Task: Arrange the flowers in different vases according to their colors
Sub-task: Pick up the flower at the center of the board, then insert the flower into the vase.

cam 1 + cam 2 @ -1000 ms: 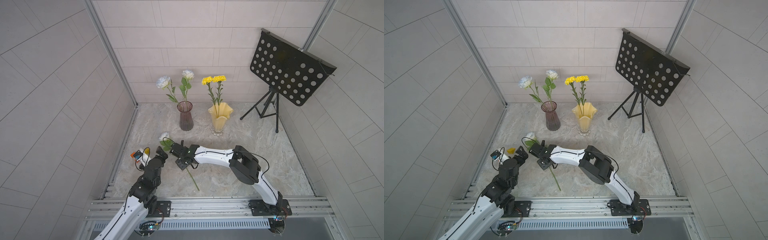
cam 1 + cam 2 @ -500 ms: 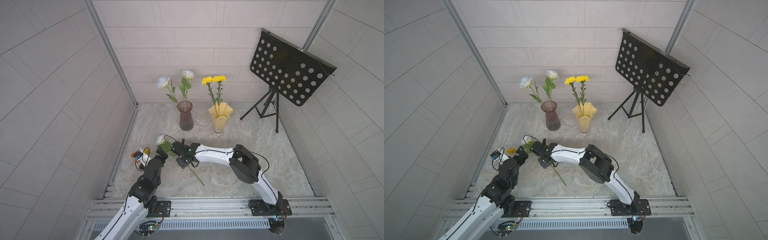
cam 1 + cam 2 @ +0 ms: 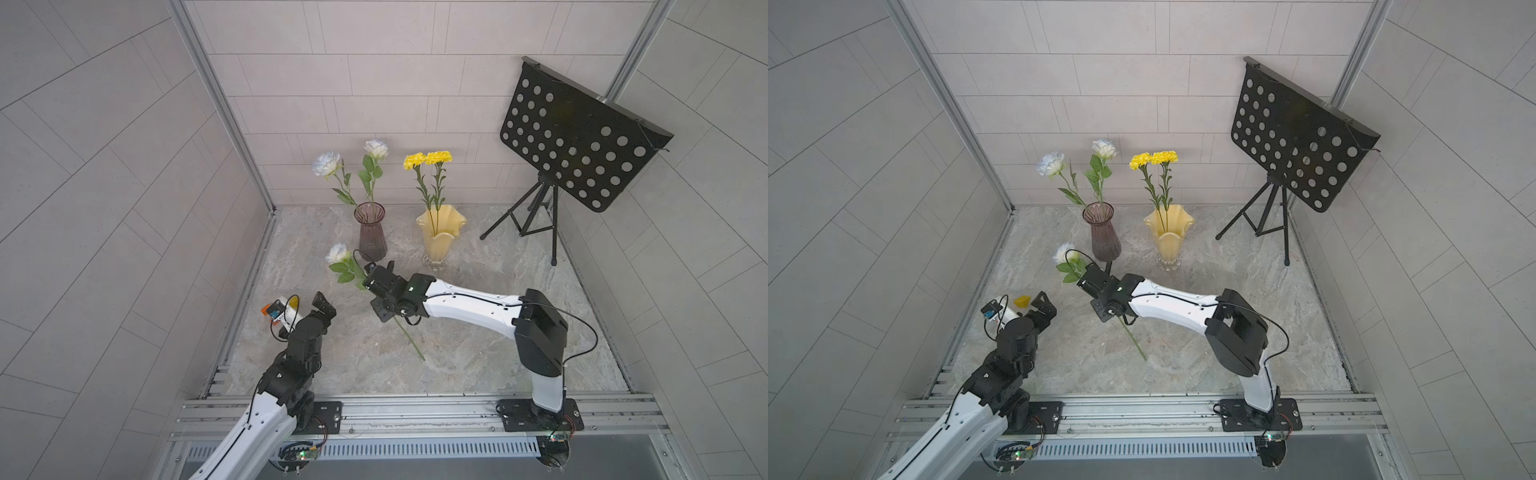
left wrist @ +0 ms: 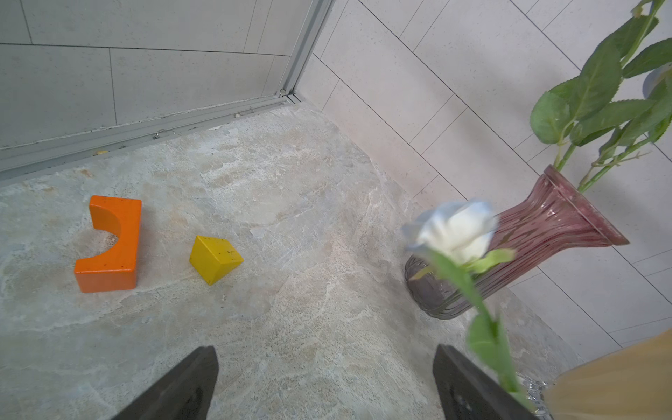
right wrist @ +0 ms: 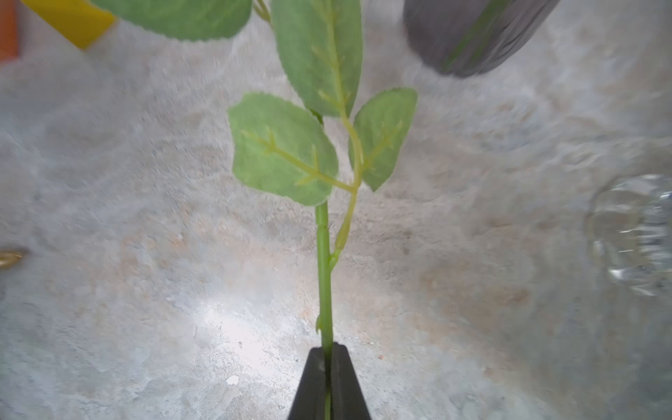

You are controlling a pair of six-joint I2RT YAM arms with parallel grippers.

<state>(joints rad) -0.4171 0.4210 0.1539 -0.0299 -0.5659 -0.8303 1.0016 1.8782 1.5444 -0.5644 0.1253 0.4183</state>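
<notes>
My right gripper [image 3: 366, 279] [image 5: 328, 351] is shut on the green stem [image 5: 323, 254] of a white rose [image 3: 337, 252] [image 4: 458, 232], just below its leaves. The bloom is up in front of the purple ribbed vase [image 3: 371, 232] [image 3: 1104, 232], and the stem's tail slants down toward the floor. Two white roses [image 3: 327, 163] stand in that purple vase. The pale yellow vase [image 3: 440, 235] [image 3: 1169, 237] beside it holds two yellow blooms [image 3: 427, 159]. My left gripper [image 3: 324, 305] [image 4: 325, 367] is open and empty, low at the left, facing the vase.
An orange arch block [image 4: 112, 251] and a yellow wedge [image 4: 214, 258] lie by the left wall. A black perforated music stand [image 3: 577, 141] on a tripod fills the back right corner. Tiled walls close three sides; a metal rail [image 3: 415, 409] runs along the front.
My right gripper has shut on the rose's stem and lifted it off the floor, carrying the bloom toward the purple vase. The left arm has stayed still.
</notes>
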